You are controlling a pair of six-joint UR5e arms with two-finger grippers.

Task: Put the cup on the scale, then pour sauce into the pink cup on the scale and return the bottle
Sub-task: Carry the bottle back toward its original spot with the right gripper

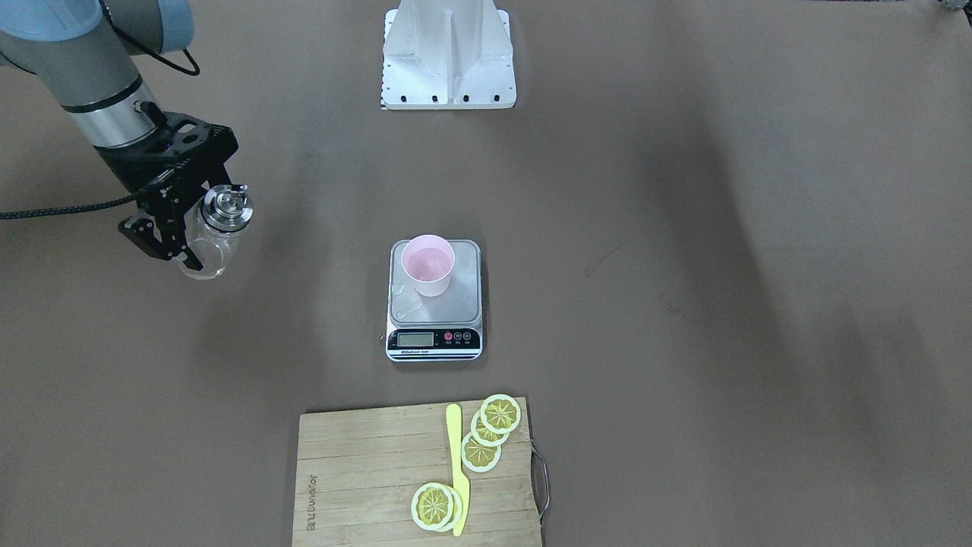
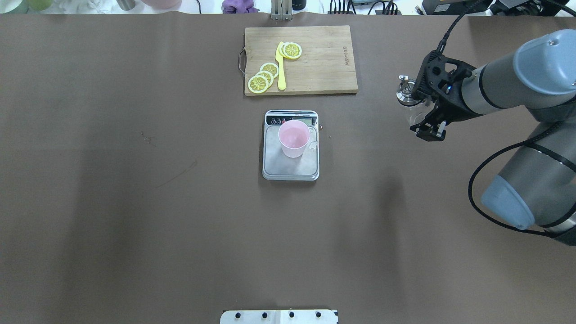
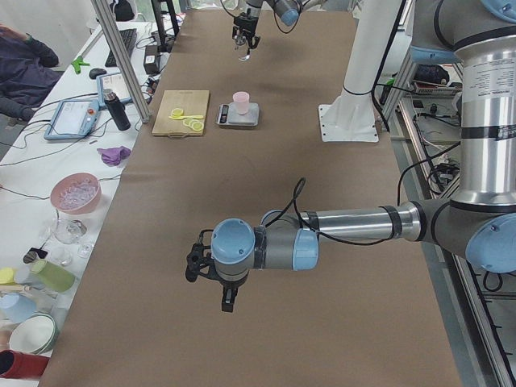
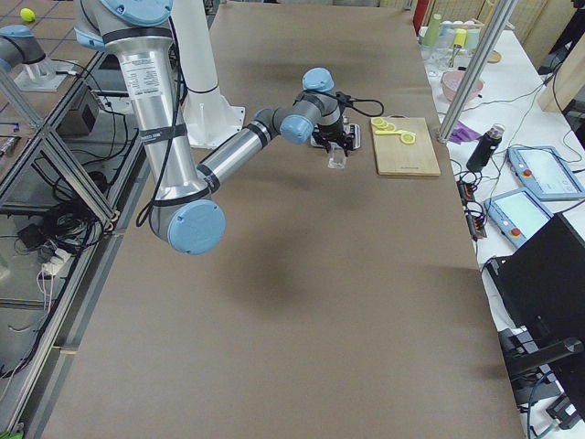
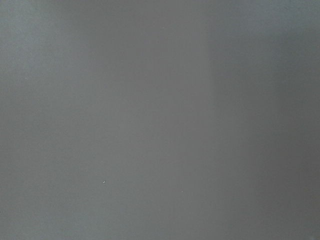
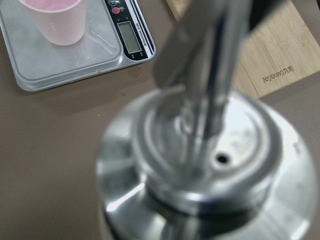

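At the middle of the tabletop, the scale lies with its display strip facing away from the robot. The cup stands upright on the steel platform, near its middle. Inside the cup a pale, glossy liquid surface shows. A clear wet streak lies on the platform just beside the cup.

Well off to the robot's right, the right tool points down and pinches the upper part of the bottle. The bottle leans a little, its metal cap toward the scale. Its glass looks clear and I cannot tell what is in it, nor whether its base touches the tabletop. The right wrist view looks down on the blurred cap from close by.

Beyond the scale, a board carries 1 yellow knife and 5 lemon slices, 3 at one end of the knife and 2 at the other.

The left tool shows only in the left side view, low over bare tabletop and far from the scale. I cannot tell whether it is spread or pressed together.
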